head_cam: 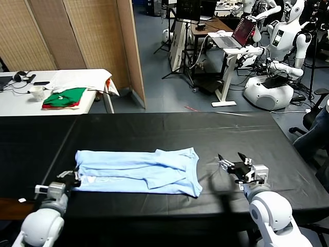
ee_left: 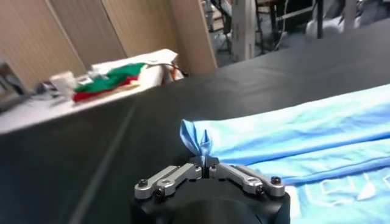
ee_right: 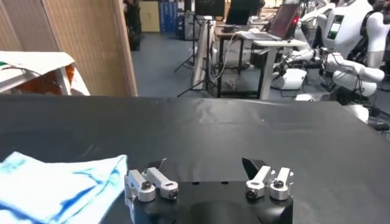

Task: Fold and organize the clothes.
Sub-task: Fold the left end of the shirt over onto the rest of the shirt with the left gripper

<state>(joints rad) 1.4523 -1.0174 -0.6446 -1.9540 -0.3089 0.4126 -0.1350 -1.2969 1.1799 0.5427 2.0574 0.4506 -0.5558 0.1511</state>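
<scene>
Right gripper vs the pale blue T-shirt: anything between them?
Nothing. In the head view only bare black table cover separates the open right gripper from the pale sky-blue cotton T-shirt; the right wrist view shows the same gap.

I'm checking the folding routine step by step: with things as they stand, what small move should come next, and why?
Probably the left gripper should lift its pinched corner and carry it across the T-shirt. Its jaws are shut on a blue fold at the shirt's left edge, while the right gripper waits open above the black table, beside the shirt.
</scene>
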